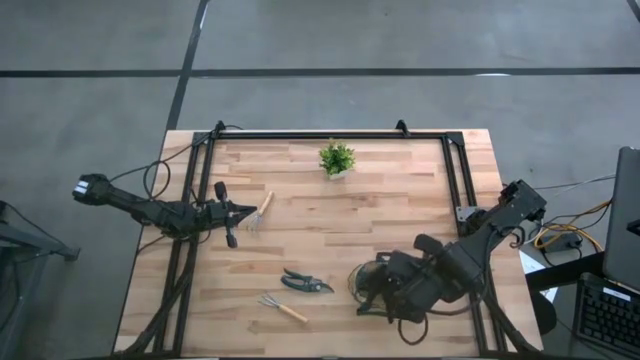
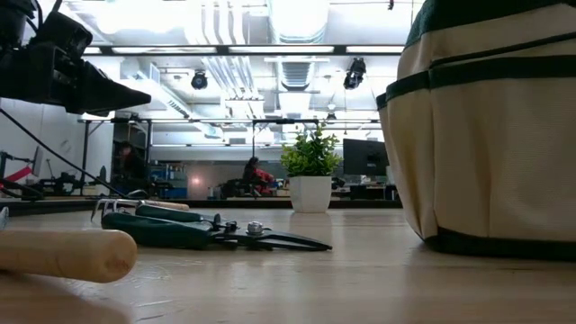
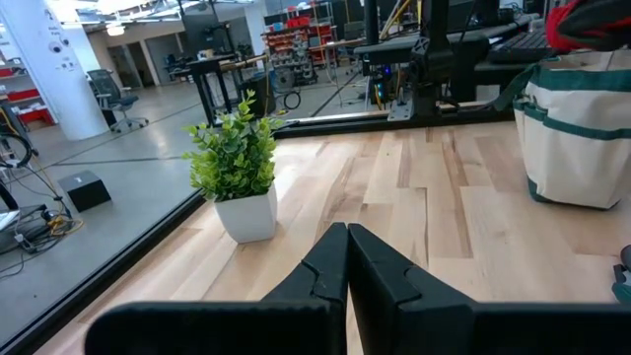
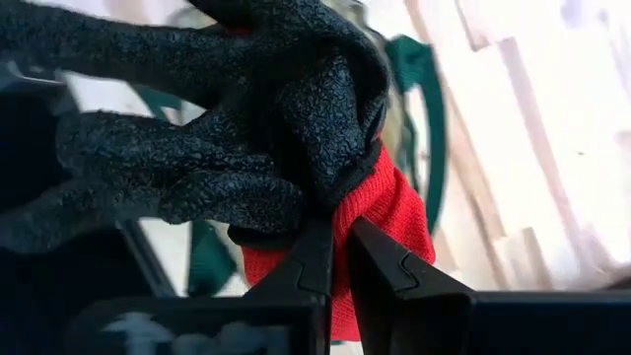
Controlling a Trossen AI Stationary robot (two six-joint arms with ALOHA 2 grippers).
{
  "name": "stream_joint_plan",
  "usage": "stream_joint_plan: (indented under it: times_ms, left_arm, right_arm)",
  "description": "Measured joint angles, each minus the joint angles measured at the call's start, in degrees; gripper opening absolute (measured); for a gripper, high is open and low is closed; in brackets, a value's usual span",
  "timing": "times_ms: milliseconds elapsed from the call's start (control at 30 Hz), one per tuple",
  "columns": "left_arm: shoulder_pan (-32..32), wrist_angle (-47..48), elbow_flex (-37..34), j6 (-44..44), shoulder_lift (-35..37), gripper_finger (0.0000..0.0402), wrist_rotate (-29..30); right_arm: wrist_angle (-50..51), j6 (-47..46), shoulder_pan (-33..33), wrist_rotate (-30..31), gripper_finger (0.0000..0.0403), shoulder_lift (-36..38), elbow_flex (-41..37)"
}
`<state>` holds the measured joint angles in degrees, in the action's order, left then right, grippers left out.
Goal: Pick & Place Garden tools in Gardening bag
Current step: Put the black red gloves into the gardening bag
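Note:
My right gripper (image 4: 340, 258) is shut on the black-and-red glove (image 4: 246, 128) over the khaki gardening bag (image 2: 486, 126) at the table's near right. In the high view the right arm hides most of the bag (image 1: 362, 282). My left gripper (image 1: 243, 212) is shut and empty, above the table at the left (image 3: 347, 247), just short of a wooden-handled rake (image 1: 261, 212). Pruning shears (image 1: 305, 283) and a second rake (image 1: 283, 309) lie flat on the table near the front. My right gripper pinches the glove's red knit part (image 4: 380, 212) between its two fingers, right below the black rubbery part. The glove is lifted clear of the table above the bag's green-trimmed mouth (image 4: 424, 99). Its red shows over the bag's top in the left wrist view (image 3: 587, 20).
A small green potted plant (image 1: 337, 159) stands at the far middle of the table. A black metal frame (image 1: 330, 134) runs along the far edge and down both sides. Bare wood (image 1: 380, 215) lies in the middle.

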<state>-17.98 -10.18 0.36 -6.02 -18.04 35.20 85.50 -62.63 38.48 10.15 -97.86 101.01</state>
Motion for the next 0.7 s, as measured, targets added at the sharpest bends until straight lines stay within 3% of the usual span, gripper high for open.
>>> stream_joint_plan:
  times_ms: [700]
  left_arm:
    - [0.0, 0.0, 0.0, 0.0, 0.0, 0.0012, 0.0]
  right_arm:
    - [-1.7, -2.9, -1.1, -0.7, 0.0013, -0.5, -10.5]
